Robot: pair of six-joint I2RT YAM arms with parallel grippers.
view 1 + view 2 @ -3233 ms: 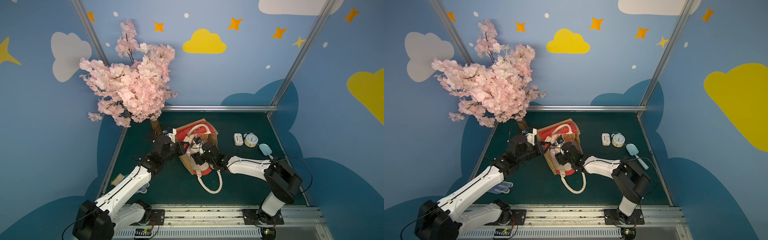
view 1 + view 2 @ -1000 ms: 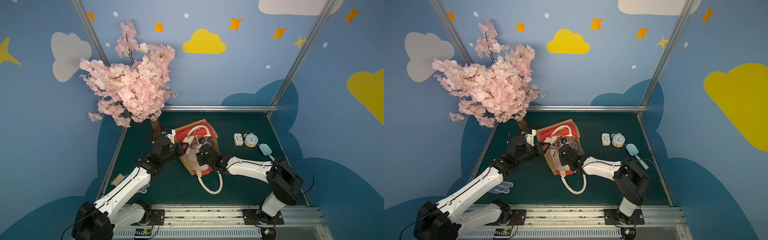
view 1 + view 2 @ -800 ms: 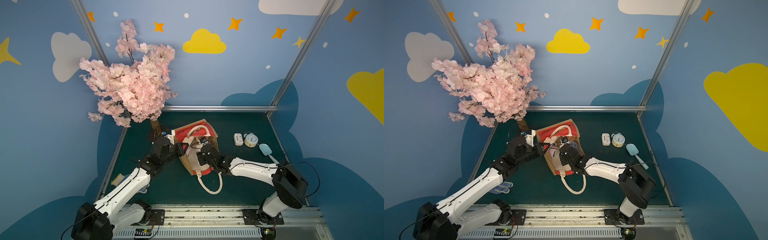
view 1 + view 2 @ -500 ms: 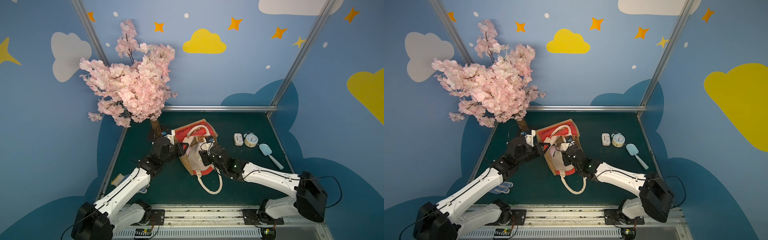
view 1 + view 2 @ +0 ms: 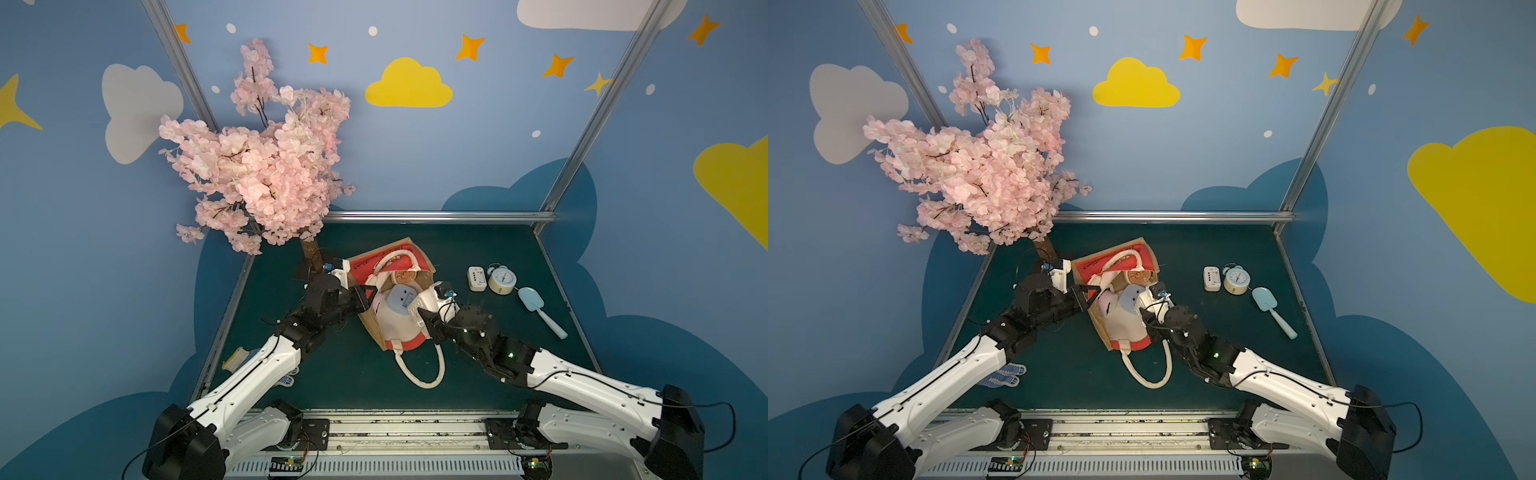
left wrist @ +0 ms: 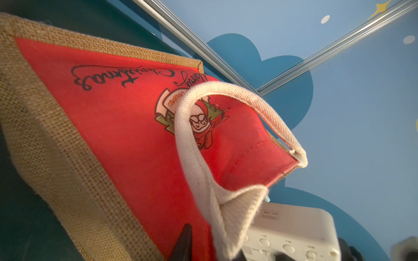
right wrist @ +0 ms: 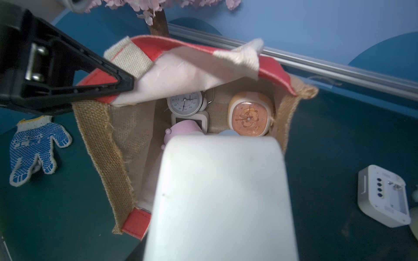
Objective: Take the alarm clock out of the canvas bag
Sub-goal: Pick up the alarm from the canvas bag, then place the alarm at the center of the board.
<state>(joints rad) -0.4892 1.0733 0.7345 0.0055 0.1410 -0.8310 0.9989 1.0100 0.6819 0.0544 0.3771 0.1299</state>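
The canvas bag (image 5: 376,328) lies open on the green table, tan jute with red panels and cream lining. My left gripper (image 5: 370,297) is shut on its raised rim by the base of a cream handle (image 6: 226,90). My right gripper (image 5: 409,307) is shut on a white alarm clock (image 5: 399,300). It holds the clock in the bag's mouth, above the lining. The clock's white body (image 7: 221,192) fills the right wrist view and hides the fingertips. Deeper in the bag lie a white twin-bell clock (image 7: 185,102), an orange square clock (image 7: 248,115) and a pink one (image 7: 183,128).
On the table to the right are a white digital clock (image 5: 476,278), a blue-faced bell clock (image 5: 502,280) and a pale blue scoop (image 5: 540,309). A blossom tree (image 5: 266,166) stands at the back left. A blue-dotted glove (image 5: 1005,376) lies front left. The bag's other handle (image 5: 419,365) loops toward the front.
My right arm's elbow and shoulder have swung out to the right and lower. The clock in its gripper has come up into the bag's mouth. The left arm has stayed put.
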